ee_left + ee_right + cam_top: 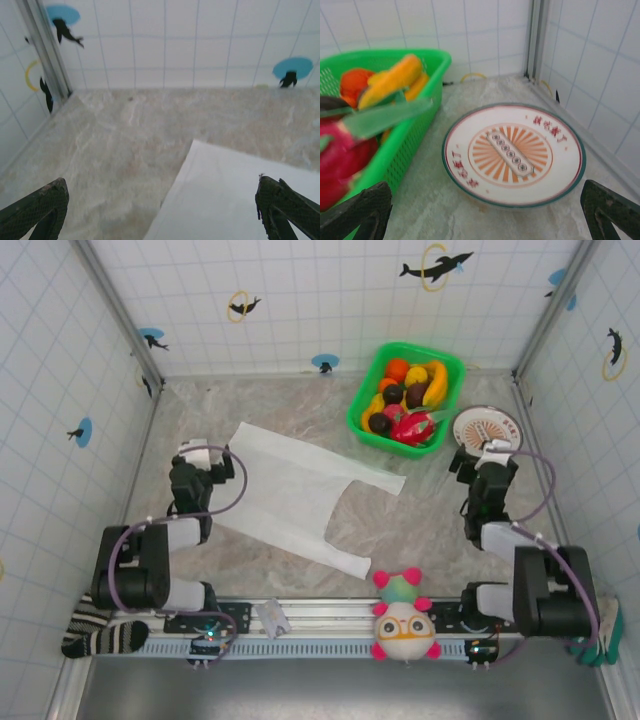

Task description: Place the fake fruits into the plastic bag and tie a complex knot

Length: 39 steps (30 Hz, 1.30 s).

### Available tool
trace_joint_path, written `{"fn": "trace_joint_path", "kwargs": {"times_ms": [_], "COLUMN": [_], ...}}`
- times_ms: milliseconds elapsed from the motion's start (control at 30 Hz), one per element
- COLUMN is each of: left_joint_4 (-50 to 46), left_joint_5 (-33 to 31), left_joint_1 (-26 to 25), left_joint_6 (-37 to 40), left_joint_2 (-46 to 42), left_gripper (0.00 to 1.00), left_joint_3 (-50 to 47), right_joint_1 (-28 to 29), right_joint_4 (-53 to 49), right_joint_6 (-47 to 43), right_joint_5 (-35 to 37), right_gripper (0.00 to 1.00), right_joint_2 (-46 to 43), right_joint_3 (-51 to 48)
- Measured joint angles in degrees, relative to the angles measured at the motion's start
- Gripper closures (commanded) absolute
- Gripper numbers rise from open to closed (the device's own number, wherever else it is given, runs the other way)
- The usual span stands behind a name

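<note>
From above, the bag [290, 490] lies flat and white on the table [420, 520], left of centre, its two handles spread apart toward the right. The fruits [408, 400] sit piled in a green basket [362, 426] at the back, right of centre, well apart from the bag, with a plate [487, 426] just beside the basket. The left gripper [204, 452] sits at the bag's left edge, and the right gripper [489, 452] sits at the plate's near rim. A plush toy [405, 622] stands between the arm bases. In the left wrist view, the left gripper [160, 187] stands wide open and holds nothing, with the bag [230, 185] under its right finger. In the right wrist view, the right gripper [485, 192] is also spread wide and empty, above the plate [515, 150], with the basket [417, 117] of fruits [390, 80] to the left.
</note>
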Motion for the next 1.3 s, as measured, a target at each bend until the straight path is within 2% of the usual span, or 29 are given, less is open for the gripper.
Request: {"fn": "trace_joint_path", "kwargs": {"times_ms": [100, 267, 400, 533, 733, 800, 933, 1100, 1300], "left_joint_4": [-3.32, -16.7, -25.49, -33.24, -48.89, -52.7, -57.7, -61.83, -65.0], "left_joint_5": [0.02, 1.55, 5.95, 10.67, 11.74, 11.58, 10.34, 7.13, 4.04], "left_joint_1": [0.0, 0.0, -0.17, -2.14, -11.82, -16.5, -24.76, -35.41, -43.47], "left_joint_6": [-0.63, -5.2, -12.37, -18.43, -21.97, -22.69, -22.93, -22.86, -22.25], "left_joint_2": [-5.79, -13.05, -16.2, -19.32, -21.18, -21.14, -18.99, -9.27, 4.83], "left_gripper": [0.03, 0.03, 0.03, 0.04, 0.1, 0.15, 0.18, 0.2, 0.24], "left_joint_3": [1.79, 9.09, 14.51, 15.39, 18.14, 19.12, 20.76, 24.04, 29.92], "right_joint_1": [-0.39, -0.7, -0.35, 0.66, 4.44, 6.23, 9.01, 10.64, 12.2], "right_joint_4": [-6.99, -21.53, -32.26, -43.39, -54.64, -56.37, -57.83, -57.86, -57.72], "right_joint_6": [1.49, 6.67, 10.54, 12.92, 15.39, 16.22, 17.46, 18.67, 19.58], "right_joint_5": [-1.07, -5.09, -10.47, -16.65, -23.34, -24.5, -26.23, -26.75, -27.96], "right_gripper": [0.0, 0.0, 0.0, 0.0, 0.0, 0.0, 0.0, 0.0, 0.0], "right_joint_2": [-7.08, -17.0, -20.13, -20.04, -16.24, -14.6, -11.06, -5.4, -1.68], "right_joint_3": [2.78, 7.91, 12.39, 16.65, 20.87, 21.14, 21.11, 21.14, 21.11]}}
